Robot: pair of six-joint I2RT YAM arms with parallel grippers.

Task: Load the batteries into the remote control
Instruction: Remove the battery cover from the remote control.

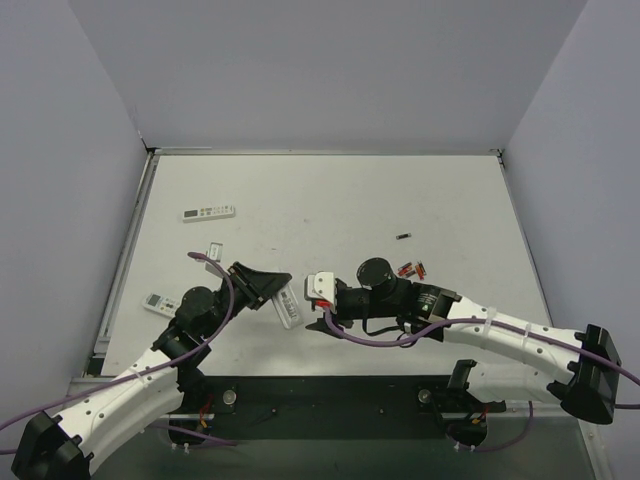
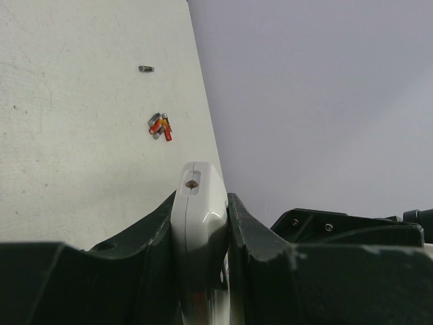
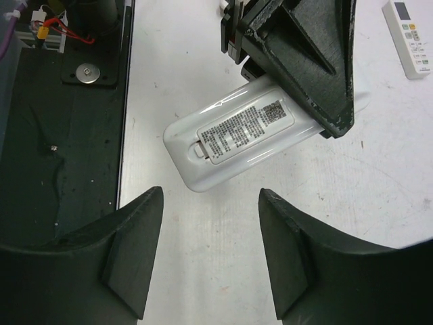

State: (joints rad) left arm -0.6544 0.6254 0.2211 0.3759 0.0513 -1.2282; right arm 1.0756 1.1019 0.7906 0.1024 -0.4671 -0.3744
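My left gripper (image 1: 262, 285) (image 2: 199, 223) is shut on the remote control (image 1: 288, 305) (image 2: 197, 203), a slim white case held by its flat faces above the table. In the right wrist view the remote control (image 3: 237, 135) shows its back, with a printed label and a battery-cover tab, sticking out of the left fingers (image 3: 304, 61). My right gripper (image 1: 318, 292) (image 3: 210, 250) stands open just short of the remote's free end, with nothing between its fingers. The batteries (image 1: 410, 269) (image 2: 161, 126) lie in a small red-marked cluster on the table to the right. One dark battery (image 1: 403, 237) (image 2: 146, 68) lies apart from them.
A longer white remote (image 1: 208, 212) lies at the back left, with a small white piece (image 1: 213, 250) nearer. Another remote with a display (image 1: 158, 303) (image 3: 409, 34) lies by the left arm. Grey walls ring the table (image 1: 330, 200). A dark base strip (image 1: 330, 400) runs along the near edge.
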